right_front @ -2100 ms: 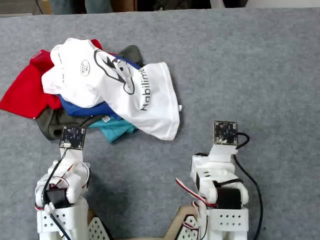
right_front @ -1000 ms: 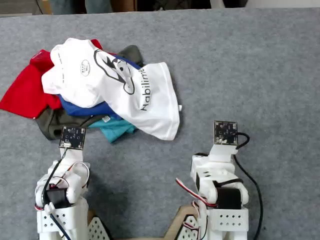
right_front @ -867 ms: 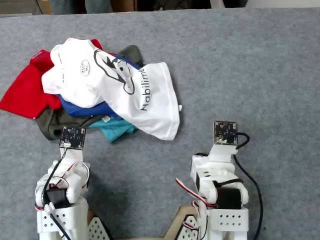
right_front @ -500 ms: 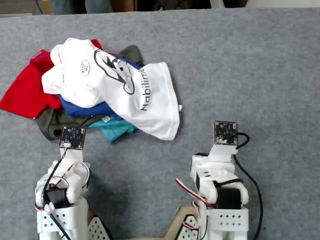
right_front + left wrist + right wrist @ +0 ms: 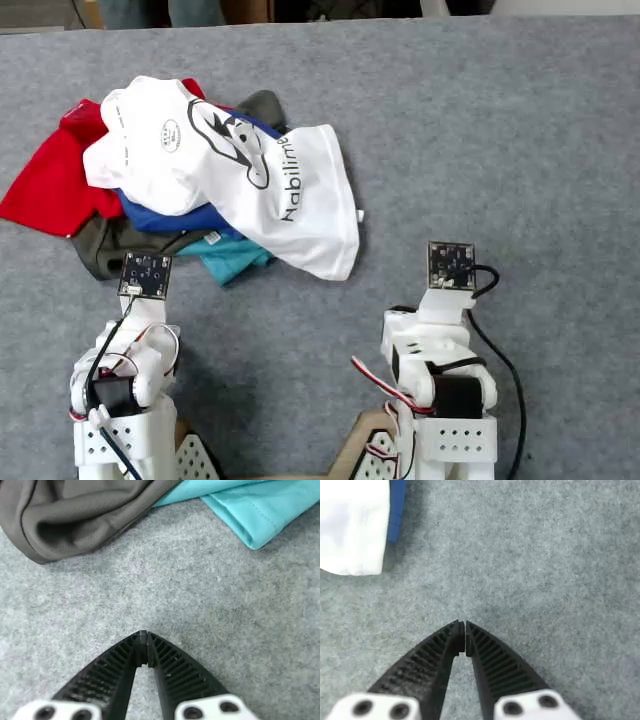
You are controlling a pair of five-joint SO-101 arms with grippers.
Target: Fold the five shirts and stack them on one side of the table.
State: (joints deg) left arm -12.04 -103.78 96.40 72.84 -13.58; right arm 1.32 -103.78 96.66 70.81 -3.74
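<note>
Nothing folded yet; all five lie in one crumpled heap [image 5: 190, 190] on the left of the desk [image 5: 500, 150]: white shirt [image 5: 250, 170] topmost, over red shirt [image 5: 50, 185], blue shirt [image 5: 165, 217], teal shirt [image 5: 235, 258] and dark grey shirt [image 5: 100, 250]; no stack begun; left fingers [image 5: 115, 667] together, empty; right fingers [image 5: 432, 662] likewise.

Bright, even light leaves soft shadows under the shirts [image 5: 221, 176].

A grey felt tabletop [image 5: 520, 130] (fuzzy, faintly mottled) lies flat underneath.
</note>
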